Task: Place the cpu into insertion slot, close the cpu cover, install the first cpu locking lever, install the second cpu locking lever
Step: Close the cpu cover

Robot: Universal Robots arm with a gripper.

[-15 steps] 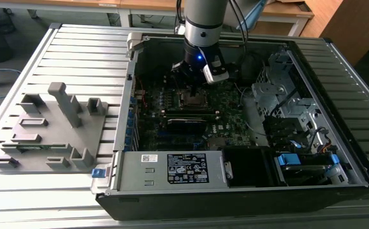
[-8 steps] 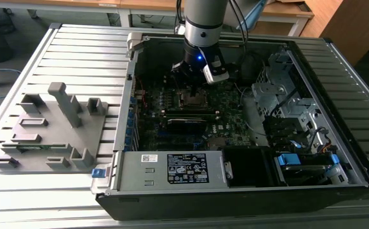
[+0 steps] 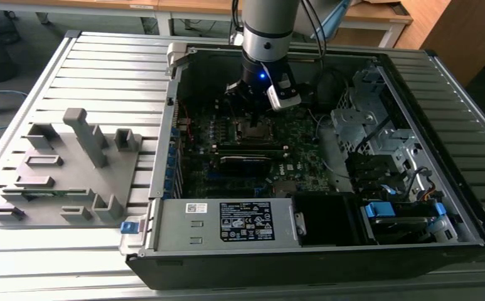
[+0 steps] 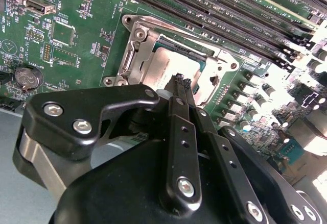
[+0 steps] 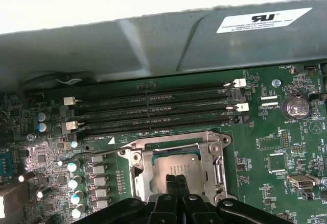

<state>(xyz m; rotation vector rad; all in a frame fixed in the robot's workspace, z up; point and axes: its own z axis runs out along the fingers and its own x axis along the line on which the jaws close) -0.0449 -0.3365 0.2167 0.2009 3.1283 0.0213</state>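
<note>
Silvery metal of the cpu cover [image 5: 218, 165] is what should be pushed, it is judged: straight down and evenly, never on the chip itself, since securing the cover seems the step in hand. The gripper [image 5: 176, 180] is held just over it, fingers pressed together with nothing between. The cpu [image 5: 174, 165], a flat square of dull grey metal, is seated in the insertion slot [image 3: 255, 130], at the far middle of the green motherboard [image 5: 286, 147].

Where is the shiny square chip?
In both wrist views the cpu sits in the insertion slot, beside the long memory slots, just beyond the end effector.
</note>
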